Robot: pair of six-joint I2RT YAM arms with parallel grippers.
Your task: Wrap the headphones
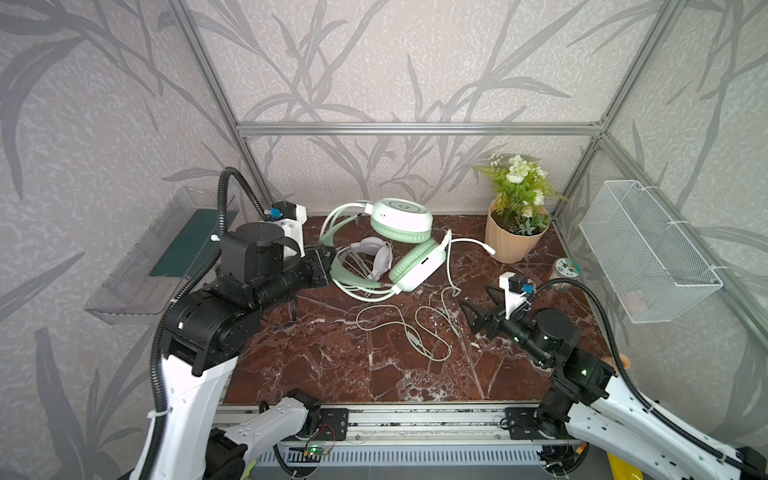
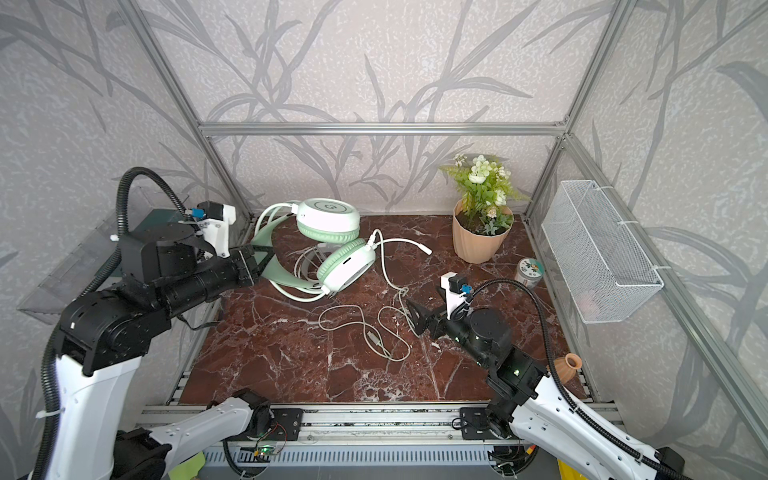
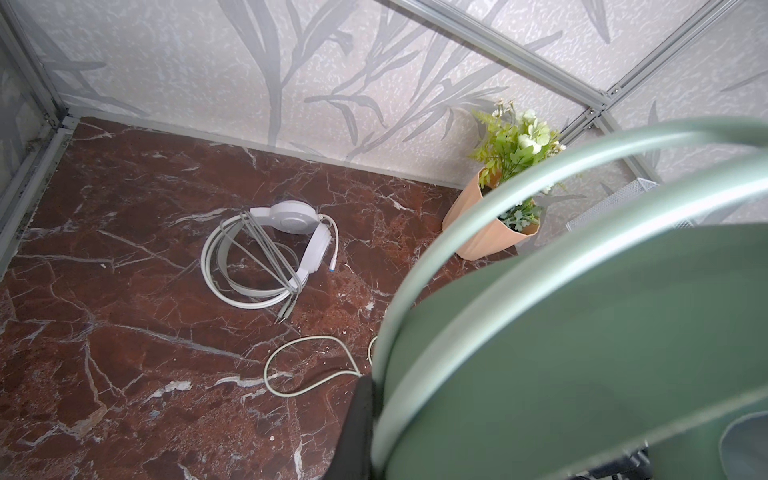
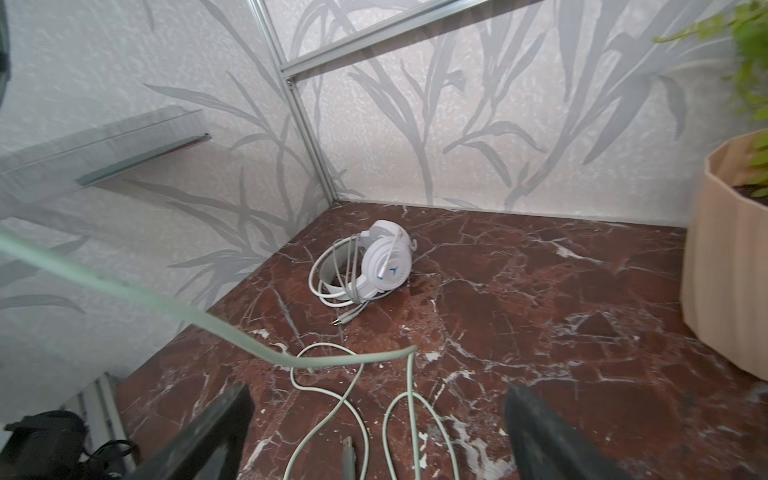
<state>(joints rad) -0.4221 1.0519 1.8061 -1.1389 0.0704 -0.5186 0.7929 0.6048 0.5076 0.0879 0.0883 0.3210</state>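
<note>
Leftmost, left tool (image 1: 330,259) pinched narrow on the inner band of the mint green headset (image 1: 401,220), holding it up off the desk (image 1: 316,365). Just right of that tool, and framed by the raised green headband in both top views, white headset (image 1: 376,257) flat on the desk toward the back wall, own cord wound across its band. Down from the lower green ear cup, pale cable (image 1: 417,341) dropping to the desk and sprawling in loose loops around mid-desk. Right of those loops, right tool (image 1: 478,301) low over the desk, spread wide, gripping nothing and well apart from both headsets. Seen from the right wrist, cable loops on the desk between and ahead of its fingers (image 4: 208,432); contact impossible to tell. Further right, plant pot (image 1: 513,245) at the back, small round tin (image 1: 565,269) beside it, wire basket (image 1: 648,249) on the side wall.
</note>
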